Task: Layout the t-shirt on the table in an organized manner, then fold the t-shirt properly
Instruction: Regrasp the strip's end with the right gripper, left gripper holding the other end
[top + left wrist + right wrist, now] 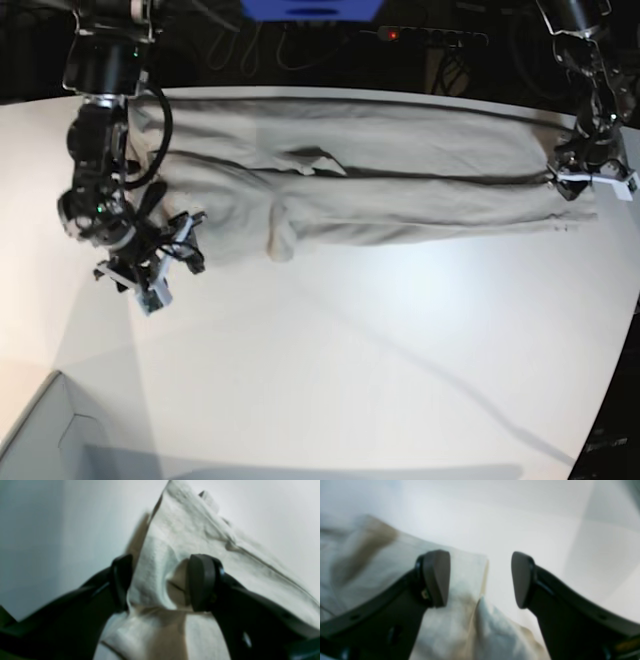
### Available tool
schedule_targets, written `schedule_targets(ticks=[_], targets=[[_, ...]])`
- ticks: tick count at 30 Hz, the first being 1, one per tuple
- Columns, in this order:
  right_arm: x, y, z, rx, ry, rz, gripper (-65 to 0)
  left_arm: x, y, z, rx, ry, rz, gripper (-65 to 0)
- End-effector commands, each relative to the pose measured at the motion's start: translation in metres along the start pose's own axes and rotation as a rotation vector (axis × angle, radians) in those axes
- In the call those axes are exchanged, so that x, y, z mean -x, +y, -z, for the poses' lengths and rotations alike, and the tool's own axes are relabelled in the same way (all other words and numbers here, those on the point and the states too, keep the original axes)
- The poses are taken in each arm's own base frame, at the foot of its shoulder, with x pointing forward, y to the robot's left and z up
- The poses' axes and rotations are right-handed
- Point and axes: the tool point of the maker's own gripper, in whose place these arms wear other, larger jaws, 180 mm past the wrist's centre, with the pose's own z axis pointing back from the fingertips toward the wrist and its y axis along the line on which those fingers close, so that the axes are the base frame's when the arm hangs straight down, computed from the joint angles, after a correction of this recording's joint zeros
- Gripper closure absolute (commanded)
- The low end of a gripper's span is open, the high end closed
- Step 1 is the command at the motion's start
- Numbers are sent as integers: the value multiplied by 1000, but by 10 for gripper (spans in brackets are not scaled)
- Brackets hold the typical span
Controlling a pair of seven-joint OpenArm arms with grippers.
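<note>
Across the top of the base view, the t-shirt (400, 140) is soft matt cloth, creased and rumpled; its surface looks finely textured in the left wrist view; the table (380, 350) filling the lower middle is smooth, with a faint sheen; at the left and right edges of the base view, the right gripper (186, 262) and left gripper (598, 184) have dark parts with shiny highlights; their fingertips look matt and smooth in the wrist views.

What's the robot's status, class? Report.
Left gripper open astride t-shirt. Right gripper open over its edge. Shirt rumpled, unfolded across table.
</note>
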Motion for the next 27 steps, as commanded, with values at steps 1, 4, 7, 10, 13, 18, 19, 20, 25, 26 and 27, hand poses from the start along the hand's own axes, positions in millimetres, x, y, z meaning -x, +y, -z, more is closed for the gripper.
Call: schedule_targets(ticks=[1,4,7,10,13,18,19,20,25,26,27], targets=[[-16,-10,5,-1,-34,8,-392,-7,1,0,1,-9,5,-346],[-2,-20,23,-31,29,53,-392,-7,1,0,1,-9,5,-346],[11,-15,35,-65,74,91,-392,-9,2,-1,-1,-11,6,-346],[21,-9,39,-86,101,107,-390,-9,3,-1,-3,-13,4,-346],[23,-6,40,-91,104,110,-326,-10,3,-1,-3,-13,6,-346],[25,-4,38,-91,104,111,0,-10,2,-1,-1,-12,7,-346],[18,-5,37,-82,86,102,0,-10,2,-1,-1,-12,7,-346],[16,-9,32,-67,73,93,0,-10,2,-1,-1,-12,7,-346],[-1,-14,-4,12,-15,-5,0,-10,2,-1,-1,-12,7,-346],[-4,-12,-12,24,-30,-22,0,-10,2,-1,-1,-12,7,-346],[-7,-12,-18,36,-44,-39,0,-10,2,-1,-1,-12,7,-346]])
